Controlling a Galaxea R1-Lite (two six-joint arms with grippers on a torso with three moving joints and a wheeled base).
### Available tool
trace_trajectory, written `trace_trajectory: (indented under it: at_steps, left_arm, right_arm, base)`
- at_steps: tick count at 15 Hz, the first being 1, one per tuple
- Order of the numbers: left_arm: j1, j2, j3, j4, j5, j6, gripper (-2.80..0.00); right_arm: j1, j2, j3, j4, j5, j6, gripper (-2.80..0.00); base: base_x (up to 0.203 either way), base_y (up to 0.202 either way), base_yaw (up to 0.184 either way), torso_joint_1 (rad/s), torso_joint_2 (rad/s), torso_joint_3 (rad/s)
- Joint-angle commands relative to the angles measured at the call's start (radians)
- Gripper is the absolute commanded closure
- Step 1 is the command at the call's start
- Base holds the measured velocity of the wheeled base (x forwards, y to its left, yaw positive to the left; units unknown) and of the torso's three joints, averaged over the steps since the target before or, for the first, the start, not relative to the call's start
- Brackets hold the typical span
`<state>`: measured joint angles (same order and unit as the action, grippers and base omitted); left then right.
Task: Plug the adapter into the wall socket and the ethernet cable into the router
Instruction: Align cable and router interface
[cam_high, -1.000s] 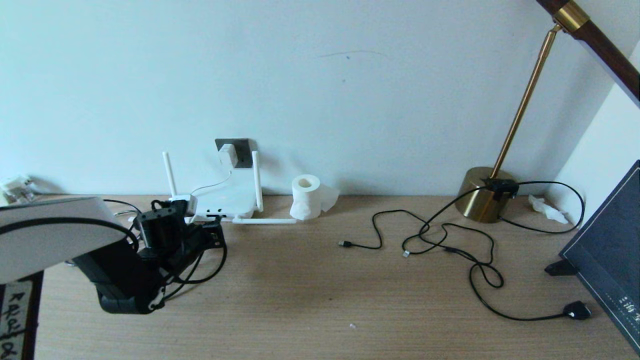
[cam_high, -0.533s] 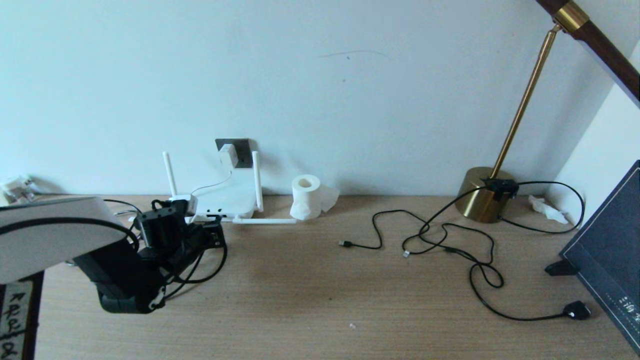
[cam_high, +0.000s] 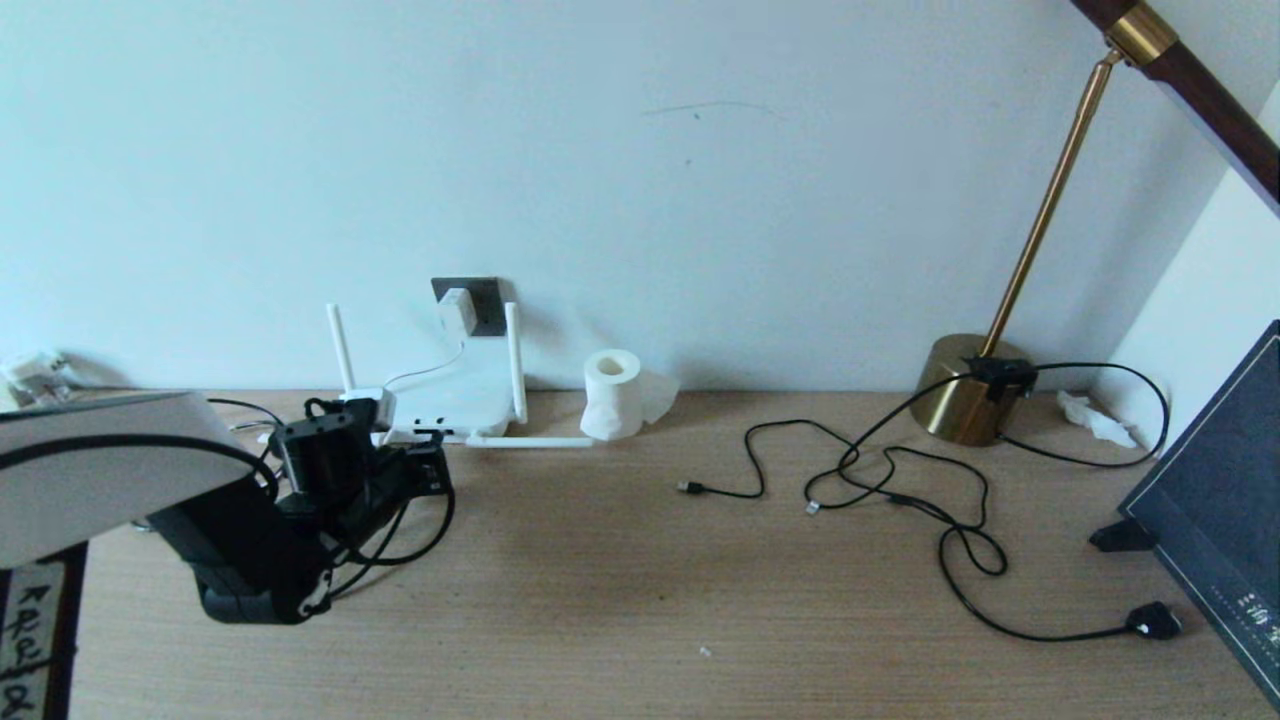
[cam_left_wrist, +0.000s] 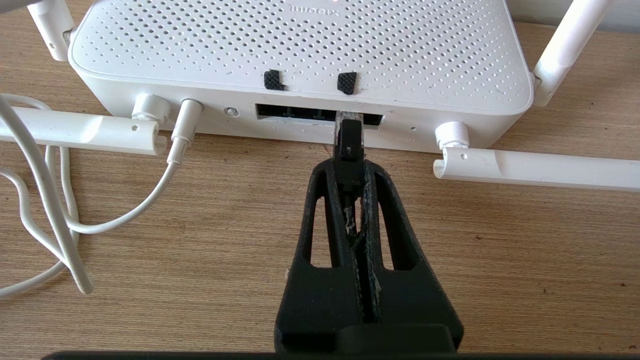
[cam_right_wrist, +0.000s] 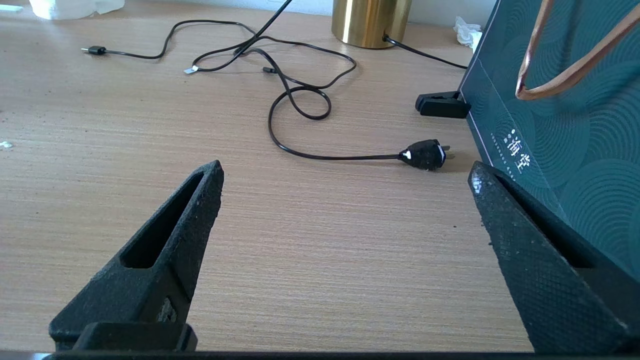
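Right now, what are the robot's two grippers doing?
Left gripper: shut on the thin black ethernet cable's plug at the flat white router.
Right gripper: open, empty.

Router (cam_high: 455, 400): flat white box with a perforated top, lying on the desk against the wall, two antennas upright and two folded flat along its front. Adapter (cam_high: 456, 311): small white brick seated in the dark grey wall socket (cam_high: 486, 300) above the router, its thin white cord running down to the router's front. Ethernet cable (cam_left_wrist: 348, 145): black plug at the router's dark port row, its clear tip entering a port.
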<state>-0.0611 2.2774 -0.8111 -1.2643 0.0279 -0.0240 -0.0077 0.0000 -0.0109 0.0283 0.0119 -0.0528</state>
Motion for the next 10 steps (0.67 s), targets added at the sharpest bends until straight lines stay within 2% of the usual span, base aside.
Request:
trace_trajectory:
  at_steps: [1,10]
  left_arm:
    - [0.001,-0.001,-0.001,-0.009,0.001,-0.001,0.00]
    - [0.001,-0.001,0.003,-0.009,0.001,-0.001,0.00]
  right_arm:
    - [0.000,0.002,0.000,0.001,0.000,-0.001,-2.80]
    - [0.000,0.000,0.000,-0.001,0.000,-0.001,-2.80]
  base:
    - [0.000,0.000,0.000,0.000,0.00,0.000]
    - [0.000,0.000,0.000,0.000,0.00,0.000]
